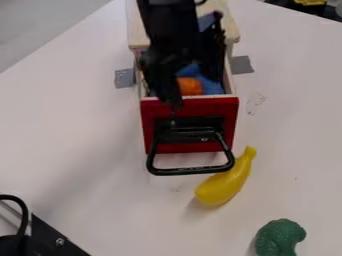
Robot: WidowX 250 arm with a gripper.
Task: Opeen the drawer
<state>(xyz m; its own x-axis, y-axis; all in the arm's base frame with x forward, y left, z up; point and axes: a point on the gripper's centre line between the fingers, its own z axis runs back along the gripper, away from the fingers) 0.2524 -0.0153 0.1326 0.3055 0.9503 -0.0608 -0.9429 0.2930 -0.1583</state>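
In my camera view, the drawer [151, 135] stands pulled out from the wooden cabinet [137, 25] toward six o'clock, a blue thing [212, 87] and an orange one [190, 86] inside. My claw [196, 93] hangs over it, fingers apart. Past its black handle [190, 171], toward five o'clock, a yellow toy [222, 187] and then a green one [280, 236] lie on the desk [80, 140].
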